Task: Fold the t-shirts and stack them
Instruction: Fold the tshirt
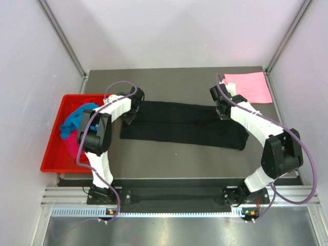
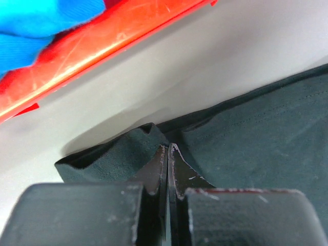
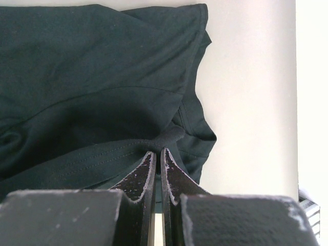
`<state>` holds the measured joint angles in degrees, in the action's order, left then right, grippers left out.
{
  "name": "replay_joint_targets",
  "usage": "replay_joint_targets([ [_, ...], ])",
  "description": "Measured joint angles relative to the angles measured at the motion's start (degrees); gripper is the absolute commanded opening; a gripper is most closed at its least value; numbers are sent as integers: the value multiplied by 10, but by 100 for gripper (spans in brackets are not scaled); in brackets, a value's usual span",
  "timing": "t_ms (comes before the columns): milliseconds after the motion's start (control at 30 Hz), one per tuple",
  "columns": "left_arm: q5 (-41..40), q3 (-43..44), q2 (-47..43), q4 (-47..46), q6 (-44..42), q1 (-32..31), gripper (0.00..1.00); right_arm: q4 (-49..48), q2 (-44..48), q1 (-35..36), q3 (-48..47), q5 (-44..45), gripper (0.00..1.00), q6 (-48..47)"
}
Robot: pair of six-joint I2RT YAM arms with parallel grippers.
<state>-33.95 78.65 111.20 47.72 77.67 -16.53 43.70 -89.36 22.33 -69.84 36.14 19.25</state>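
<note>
The black t-shirt [image 1: 184, 125] lies as a long folded band across the middle of the table. My left gripper [image 1: 129, 114] is shut on its left edge, where the cloth [image 2: 256, 133] rises to the fingertips [image 2: 163, 154]. My right gripper [image 1: 222, 110] is shut on a bunched hem at its far right end [image 3: 92, 77]. A light pink t-shirt [image 1: 248, 87] lies folded flat at the back right corner. A turquoise t-shirt [image 1: 77, 119] and a magenta t-shirt [image 1: 69, 146] lie crumpled in the red tray [image 1: 51, 148].
The red tray's rim [image 2: 102, 46] is close beside my left gripper, with turquoise cloth [image 2: 36, 20] over it. White walls and metal posts close in the table at the back and sides. Bare table shows in front of the black shirt.
</note>
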Motion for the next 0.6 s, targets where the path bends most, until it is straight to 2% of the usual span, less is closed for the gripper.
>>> replay_joint_targets([
  [433, 1, 22, 30, 9, 2, 0, 0, -13, -2, -11, 0, 0, 0, -4],
  [533, 0, 24, 36, 10, 2, 0, 10, -16, -9, -15, 0, 0, 0, -7],
  [567, 0, 24, 36, 10, 1, 0, 16, -17, -12, -15, 0, 0, 0, -7],
  [600, 0, 24, 36, 10, 0, 0, 27, -19, -15, -15, 0, -1, 0, -8],
])
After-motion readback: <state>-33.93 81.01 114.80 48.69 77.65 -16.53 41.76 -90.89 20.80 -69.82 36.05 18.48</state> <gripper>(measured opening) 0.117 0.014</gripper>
